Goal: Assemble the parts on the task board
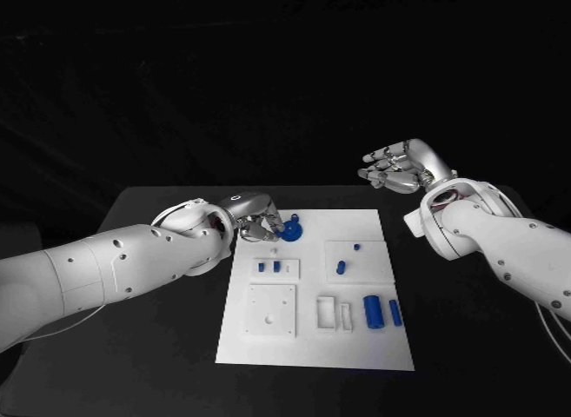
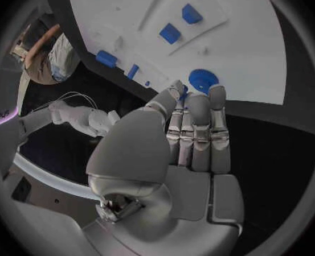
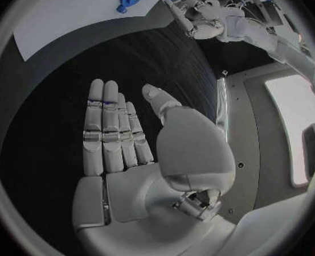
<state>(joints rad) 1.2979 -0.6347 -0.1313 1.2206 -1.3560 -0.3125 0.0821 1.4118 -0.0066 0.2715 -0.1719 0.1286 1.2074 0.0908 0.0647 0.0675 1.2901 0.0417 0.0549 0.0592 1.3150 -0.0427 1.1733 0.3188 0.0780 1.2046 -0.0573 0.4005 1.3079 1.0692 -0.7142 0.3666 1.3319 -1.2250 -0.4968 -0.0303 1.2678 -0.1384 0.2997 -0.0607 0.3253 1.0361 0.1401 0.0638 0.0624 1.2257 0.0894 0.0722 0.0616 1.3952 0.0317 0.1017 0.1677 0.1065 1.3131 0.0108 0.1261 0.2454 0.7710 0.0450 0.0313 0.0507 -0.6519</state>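
your left hand (image 1: 254, 217) sits at the task board's (image 1: 361, 347) far edge, fingertips by the round blue gear (image 1: 291, 231); grip unclear; two blue pegs (image 1: 383, 312) lie lengthwise near-right; right hand (image 1: 404, 168) raised, fingers straight, empty

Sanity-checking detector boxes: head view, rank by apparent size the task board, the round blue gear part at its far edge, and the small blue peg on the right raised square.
1. task board
2. round blue gear part
3. small blue peg

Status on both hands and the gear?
Left hand nearly closed, fingertips at blue gear on task board. Right hand open, raised off board. Nothing blocking.
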